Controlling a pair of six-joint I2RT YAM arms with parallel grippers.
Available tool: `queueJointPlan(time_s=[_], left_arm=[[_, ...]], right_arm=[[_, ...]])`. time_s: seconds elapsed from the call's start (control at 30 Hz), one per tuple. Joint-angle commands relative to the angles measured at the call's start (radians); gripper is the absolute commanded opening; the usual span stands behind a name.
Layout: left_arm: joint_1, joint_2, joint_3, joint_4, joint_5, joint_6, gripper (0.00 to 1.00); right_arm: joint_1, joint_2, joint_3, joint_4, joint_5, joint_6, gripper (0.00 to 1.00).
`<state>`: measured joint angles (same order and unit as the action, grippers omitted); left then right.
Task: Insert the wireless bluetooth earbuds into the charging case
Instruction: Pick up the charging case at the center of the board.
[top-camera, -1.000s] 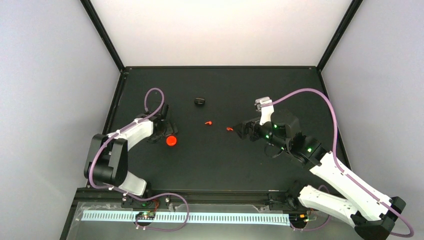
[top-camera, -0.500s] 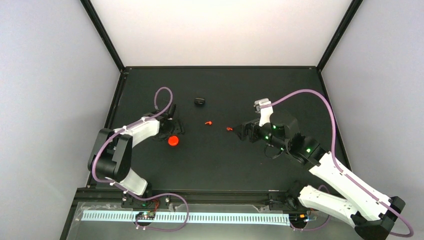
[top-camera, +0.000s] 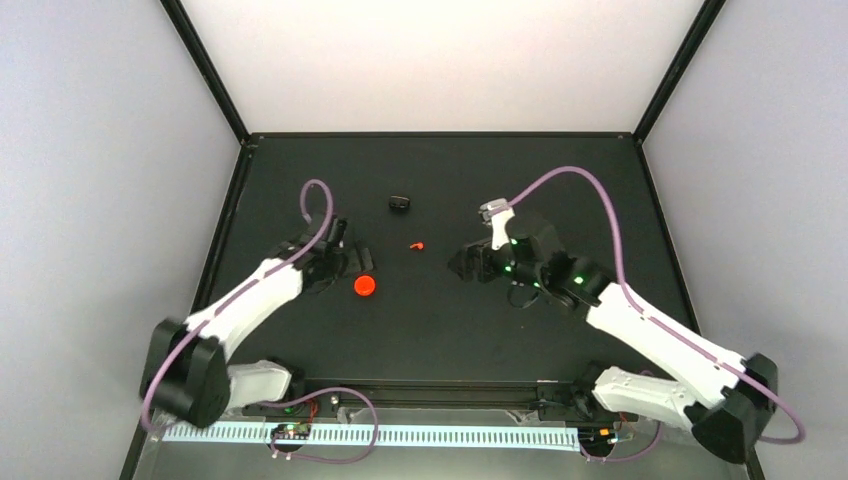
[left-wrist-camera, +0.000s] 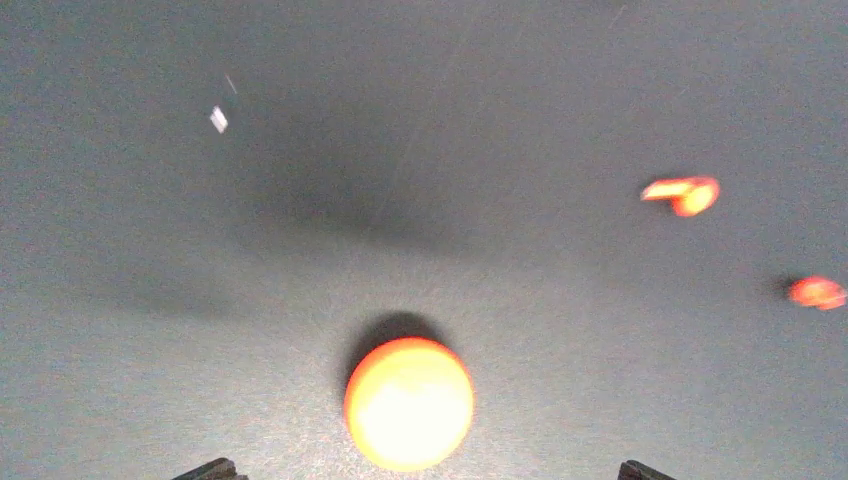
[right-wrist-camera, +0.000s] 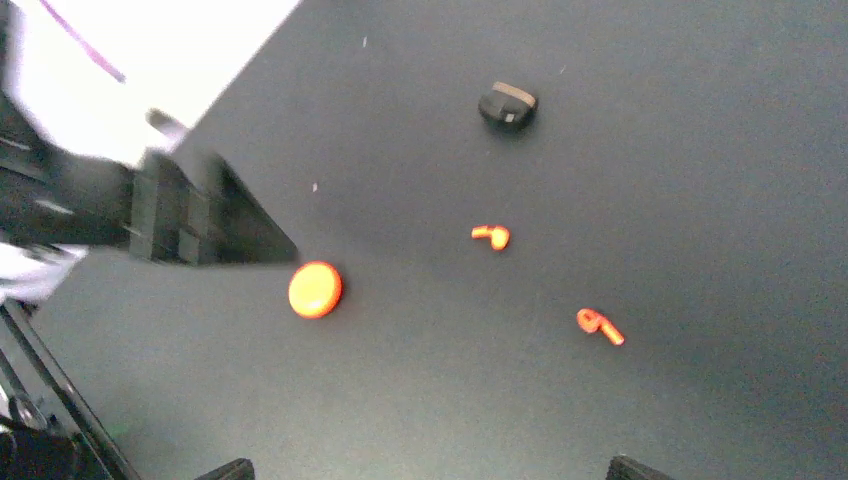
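Since a second ago the small round red-orange charging case (top-camera: 365, 286) has slid right toward mid-frame, just beside the left gripper (top-camera: 350, 262), whose jaws stand apart and empty. The right gripper (top-camera: 462, 263), also apart, nears the two tiny red-orange curved plastic earbuds (right-wrist-camera: 491, 235). This looks like the approach step; next comes a carefully centred pinch on one earbud.

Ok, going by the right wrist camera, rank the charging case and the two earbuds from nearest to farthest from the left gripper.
1. charging case: right beside the left gripper, not held.
2. upper earbud: out toward the middle of the table.
3. lower earbud: farthest over, on the right arm's side.
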<state>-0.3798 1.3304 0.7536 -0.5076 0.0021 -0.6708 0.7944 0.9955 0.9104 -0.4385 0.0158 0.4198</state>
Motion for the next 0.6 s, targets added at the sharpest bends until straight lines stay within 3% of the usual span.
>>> queueJointPlan(time_s=[0.0, 0.23, 0.3, 0.57], left_arm=[[0.014, -0.28, 0.056, -0.153, -0.121, 0.039, 0.99], [0.013, -0.717, 0.036, -0.09, -0.199, 0.131, 0.99], [0.012, -0.804, 0.021, -0.079, -0.23, 0.159, 0.99], [0.012, -0.918, -0.023, -0.12, -0.348, 0.202, 0.99]], right_arm=[[0.003, 0.149, -0.013, 0.098, -0.112, 0.014, 0.9], [0.14, 0.532, 0.122, 0.202, -0.119, 0.058, 0.83], [0.182, 0.643, 0.192, 0.203, -0.057, 0.079, 0.82], [0.273, 1.004, 0.535, 0.095, 0.069, 0.097, 0.82]])
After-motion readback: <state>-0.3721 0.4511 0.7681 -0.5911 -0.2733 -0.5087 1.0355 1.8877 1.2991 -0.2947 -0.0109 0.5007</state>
